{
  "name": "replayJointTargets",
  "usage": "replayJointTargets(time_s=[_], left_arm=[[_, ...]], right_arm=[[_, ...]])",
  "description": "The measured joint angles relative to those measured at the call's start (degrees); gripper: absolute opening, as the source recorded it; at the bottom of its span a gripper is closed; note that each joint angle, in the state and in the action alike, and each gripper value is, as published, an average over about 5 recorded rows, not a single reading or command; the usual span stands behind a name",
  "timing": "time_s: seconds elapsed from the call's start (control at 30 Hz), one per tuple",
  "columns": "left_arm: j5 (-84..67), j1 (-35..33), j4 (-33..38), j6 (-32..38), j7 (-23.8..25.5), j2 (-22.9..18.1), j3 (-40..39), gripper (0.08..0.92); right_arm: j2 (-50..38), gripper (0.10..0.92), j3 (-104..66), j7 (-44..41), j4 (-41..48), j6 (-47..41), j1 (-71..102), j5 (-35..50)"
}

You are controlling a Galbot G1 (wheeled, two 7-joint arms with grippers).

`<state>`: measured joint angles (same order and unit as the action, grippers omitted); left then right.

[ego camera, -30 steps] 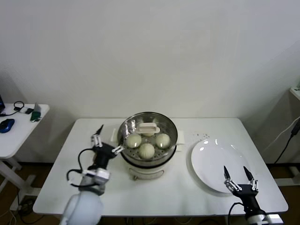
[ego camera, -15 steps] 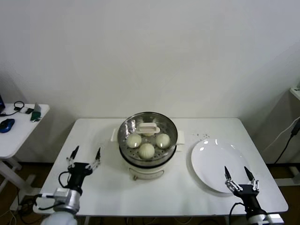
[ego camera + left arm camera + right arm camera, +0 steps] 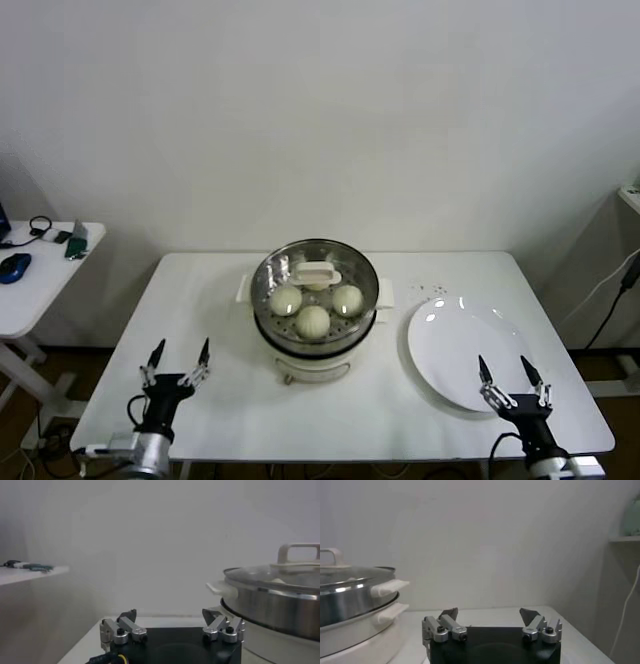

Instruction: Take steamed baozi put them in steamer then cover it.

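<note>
baozi [image 3: 313, 321] are sealed under the cover [image 3: 316, 281] on the steamer [image 3: 268, 330]; with the left gripper [image 3: 178, 365] and right gripper [image 3: 510, 380] parked wide and empty, only a stray bump could dislodge it.

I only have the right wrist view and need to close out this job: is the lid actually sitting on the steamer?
Observer: Yes. In the head view the cover sits level on the steamer, handle at the centre.
Operator: How many buns are inside?
Observer: Three baozi show clearly through the glass; a fourth behind the handle I cannot confirm.
Operator: Anything left on the plate?
Observer: No, the plate holds nothing.
Operator: Where is the other arm?
Observer: The left gripper is near the table's front left edge, jaws open, holding nothing; the right gripper is open too.
</note>
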<state>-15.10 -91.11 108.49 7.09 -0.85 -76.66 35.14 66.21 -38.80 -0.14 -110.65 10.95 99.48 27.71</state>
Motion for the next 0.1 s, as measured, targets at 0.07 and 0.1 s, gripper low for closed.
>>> replayJointTargets(time_s=[0.07,0.1], left_arm=[[-0.30,-0.09,-0.14,0.28,0.10,-0.03,-0.12,0.823],[-0.38,-0.11,-0.19,0.36,0.13,-0.05,-0.15,0.823]], right_arm=[[-0.01,0.823,0.00,0.00,0.00,-0.04,-0.02,-0.01],[-0.01,0.823,-0.01,0.00,-0.01,-0.06,-0.03,-0.01]])
